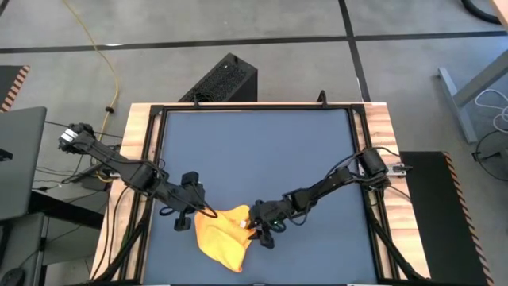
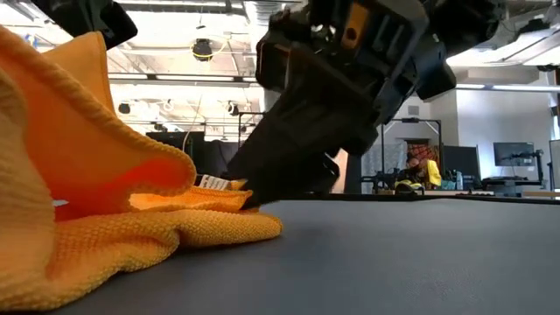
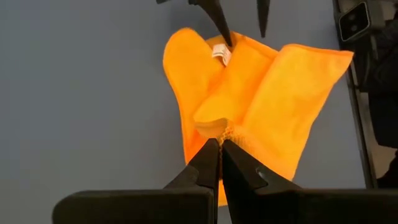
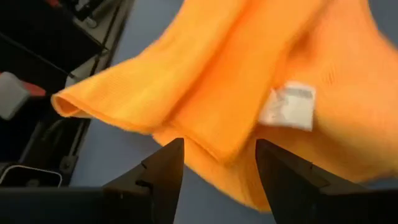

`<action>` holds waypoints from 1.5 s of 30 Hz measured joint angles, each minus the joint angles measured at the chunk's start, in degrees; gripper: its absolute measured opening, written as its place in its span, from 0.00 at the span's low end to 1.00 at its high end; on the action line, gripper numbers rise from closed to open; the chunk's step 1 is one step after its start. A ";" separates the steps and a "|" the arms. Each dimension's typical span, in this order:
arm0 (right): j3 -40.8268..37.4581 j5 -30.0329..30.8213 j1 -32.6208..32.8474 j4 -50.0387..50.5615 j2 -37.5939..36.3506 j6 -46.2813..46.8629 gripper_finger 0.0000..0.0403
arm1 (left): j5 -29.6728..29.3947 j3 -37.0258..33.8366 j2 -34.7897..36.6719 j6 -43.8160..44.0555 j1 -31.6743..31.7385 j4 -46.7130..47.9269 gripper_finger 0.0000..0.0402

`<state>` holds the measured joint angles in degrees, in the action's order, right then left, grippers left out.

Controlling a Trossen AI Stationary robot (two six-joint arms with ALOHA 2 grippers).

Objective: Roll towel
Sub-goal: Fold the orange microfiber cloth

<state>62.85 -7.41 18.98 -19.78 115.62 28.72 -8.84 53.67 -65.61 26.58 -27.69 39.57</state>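
While the towel (image 1: pixel 222 238) sits crumpled and partly folded near the front edge of the blue worktop (image 1: pixel 262 151), its white tag (image 4: pixel 289 106) facing up, the left gripper (image 3: pixel 219 149) pinches one edge with clenched fingers, probably to anchor or lift that side for rolling. At the opposite edge, beside the tag, the right gripper (image 4: pixel 217 155) has its fingers spread and grasps nothing, likely lining up a fresh grab.

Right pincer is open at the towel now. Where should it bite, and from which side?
Probably the folded edge of the towel between the right pincer's open fingers, beside the white tag. Come in low from the right: that fold stands raised off the table, while the left pincer pinches the opposite edge.
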 joint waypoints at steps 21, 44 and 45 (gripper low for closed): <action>0.11 12.15 2.84 0.45 -0.03 8.69 0.42 | 2.21 0.00 0.01 -0.91 -2.16 -0.04 0.00; 0.11 15.24 4.79 1.43 -0.03 10.72 0.31 | 0.66 0.02 0.01 -1.02 -2.20 -0.08 0.00; 0.11 15.24 4.79 1.42 -0.03 10.72 0.30 | 0.65 0.02 0.01 -1.00 -2.20 -0.08 0.00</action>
<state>62.96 7.84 23.77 -18.36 115.59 39.44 -8.19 53.69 -65.60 25.58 -29.89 39.48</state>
